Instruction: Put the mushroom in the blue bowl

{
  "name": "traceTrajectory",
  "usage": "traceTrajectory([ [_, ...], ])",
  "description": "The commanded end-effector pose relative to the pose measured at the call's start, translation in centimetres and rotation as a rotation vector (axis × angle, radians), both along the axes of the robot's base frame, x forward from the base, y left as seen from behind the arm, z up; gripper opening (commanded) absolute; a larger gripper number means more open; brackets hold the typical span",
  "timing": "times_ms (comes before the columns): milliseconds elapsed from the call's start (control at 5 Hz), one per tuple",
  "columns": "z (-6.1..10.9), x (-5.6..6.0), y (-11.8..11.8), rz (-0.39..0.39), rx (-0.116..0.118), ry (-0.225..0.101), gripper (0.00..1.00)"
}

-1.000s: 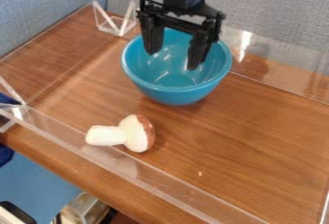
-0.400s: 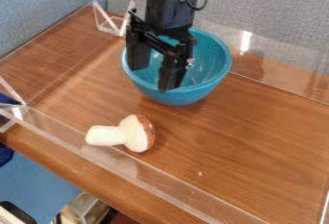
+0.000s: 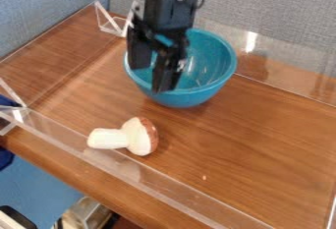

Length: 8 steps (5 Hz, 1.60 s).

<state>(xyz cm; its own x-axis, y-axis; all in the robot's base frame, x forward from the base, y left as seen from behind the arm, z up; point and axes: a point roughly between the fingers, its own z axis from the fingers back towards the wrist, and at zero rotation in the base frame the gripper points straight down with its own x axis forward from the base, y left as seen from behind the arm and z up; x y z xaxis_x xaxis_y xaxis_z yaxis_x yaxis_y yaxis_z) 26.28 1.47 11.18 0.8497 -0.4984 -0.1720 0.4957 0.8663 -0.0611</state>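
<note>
camera view: the black end effector (image 3: 157, 64) is hanging nearly straight down over the near-left rim of the blue bowl (image 3: 207, 78), its fingers (image 3: 138, 54) spread apart and pinching nothing. one finger is overlapping the bowl's left rim, the other is overlapping the bowl's inside near the front rim; whether either is touching the bowl cannot be told. the bowl is sitting upright toward the back of the wooden counter (image 3: 250, 140). the mushroom (image 3: 126, 137) is lying on its side on the counter, well apart from the bowl, toward the near-left edge, cream stem pointing left and reddish-brown cap to the right. a clear plastic wall (image 3: 79, 146) is running along the counter's edges, just in front of the mushroom.
</note>
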Motion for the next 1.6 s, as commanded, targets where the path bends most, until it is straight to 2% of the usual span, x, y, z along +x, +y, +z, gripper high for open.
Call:
traceTrajectory([
  [0,-0.8,-1.1,0.2,-0.100,-0.005,-0.042,1.00],
  [200,-2.7,-2.4,0.4,-0.071,-0.008,-0.021,1.00],
  [400,-4.4,-3.1,0.5,-0.039,-0.013,-0.008,1.00],
  [600,-5.8,-3.4,1.5,-0.069,-0.014,-0.001,1.00],
  [800,-6.9,-3.7,2.5,-0.081,-0.011,0.006,1.00],
  [1400,-8.8,-4.7,2.6,-0.114,-0.009,0.012,1.00],
])
